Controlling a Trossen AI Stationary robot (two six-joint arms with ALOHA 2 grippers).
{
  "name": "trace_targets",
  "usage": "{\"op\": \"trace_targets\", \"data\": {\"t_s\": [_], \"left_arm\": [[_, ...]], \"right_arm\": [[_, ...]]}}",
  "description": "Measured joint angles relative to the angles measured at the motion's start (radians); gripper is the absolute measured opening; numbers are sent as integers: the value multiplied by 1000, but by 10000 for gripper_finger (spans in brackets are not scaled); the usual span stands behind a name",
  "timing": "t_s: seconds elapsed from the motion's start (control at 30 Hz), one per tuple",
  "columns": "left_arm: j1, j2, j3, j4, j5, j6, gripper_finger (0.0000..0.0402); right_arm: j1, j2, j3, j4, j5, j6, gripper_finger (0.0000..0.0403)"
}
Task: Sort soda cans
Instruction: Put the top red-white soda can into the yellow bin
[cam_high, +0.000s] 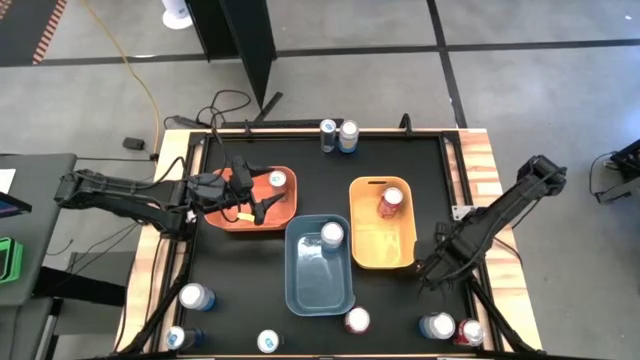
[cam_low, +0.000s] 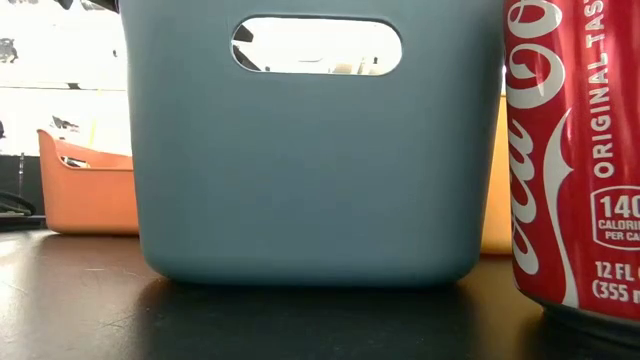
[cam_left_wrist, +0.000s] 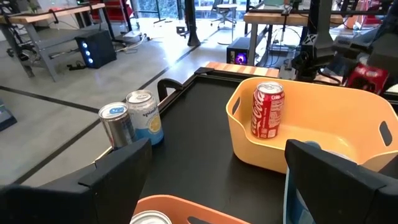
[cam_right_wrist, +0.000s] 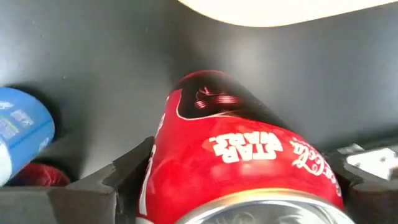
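Observation:
My right gripper stands just right of the yellow bin and is shut on a red soda can, which the gripper hides in the high view. My left gripper hovers open over the orange bin, its fingers wide apart with nothing between them. One silver can stands in the orange bin, a red can in the yellow bin and a silver-blue can in the blue bin. Loose cans stand upright along the near edge and two at the far edge. My right gripper pinches the red can between its two fingers, which sit on opposite sides of the can's wall close under its silver top. The fingers come from above, pointing down. The can stays upright below them; whether its base is off the table does not show.
The three bins sit side by side mid-table. Two cans stand close to my right gripper at the near right corner, others at the near left. A raised black rim borders the black table. In the low view a red can stands before the blue bin.

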Motion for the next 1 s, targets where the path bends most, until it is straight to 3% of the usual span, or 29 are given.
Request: {"op": "trace_targets", "data": {"t_s": [0.27, 0.57, 0.73, 1.0], "left_arm": [[0, 0, 0, 0, 0, 0, 366], [0, 0, 0, 21, 0, 10, 366], [0, 0, 0, 25, 0, 21, 366], [0, 0, 0, 29, 0, 34, 366]], "right_arm": [[0, -1, 231, -228, 11, 11, 319], [-107, -8, 487, -227, 123, -81, 319], [-263, 19, 552, -207, 240, -241, 319], [-566, 186, 557, -78, 243, -579, 319]]}}
